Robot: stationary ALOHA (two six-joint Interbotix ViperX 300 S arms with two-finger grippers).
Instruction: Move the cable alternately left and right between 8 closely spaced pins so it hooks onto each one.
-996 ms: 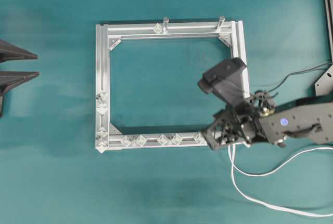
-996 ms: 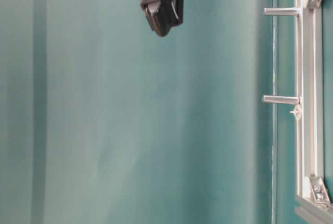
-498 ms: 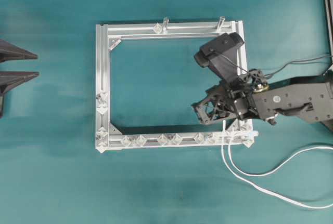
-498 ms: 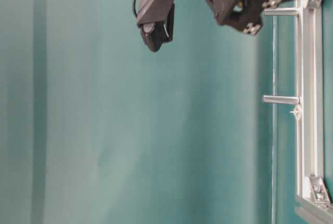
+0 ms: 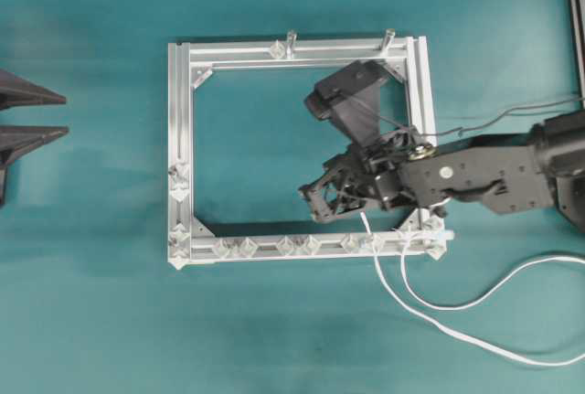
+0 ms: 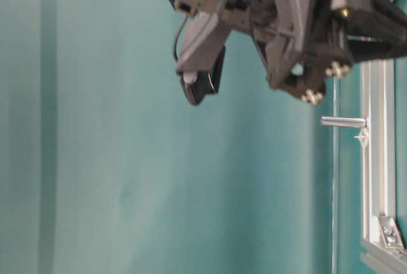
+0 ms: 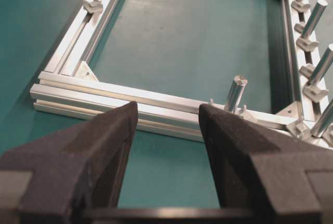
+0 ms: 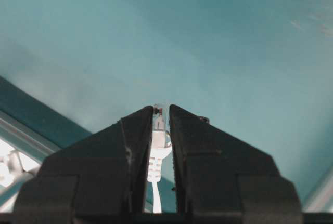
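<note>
Overhead: teal table (image 5: 91, 321) — right gripper (image 5: 315, 200) pinches cable (image 5: 430, 321); left gripper (image 7: 166, 130) spread, empty.

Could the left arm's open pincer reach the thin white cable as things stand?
Probably not easily. The left pincer sits open outside the silver aluminium frame, on the opposite side from the thin white cable, whose plug is already clamped in the right pincer.

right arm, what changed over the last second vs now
The right gripper, shut on the cable plug, has swung left from the frame's lower right corner to over its open middle, dragging the cable across the bottom rail near the rightmost pins. The cable's loop on the table shifted with it. The left gripper stays open and parked; the frame has not moved.
</note>
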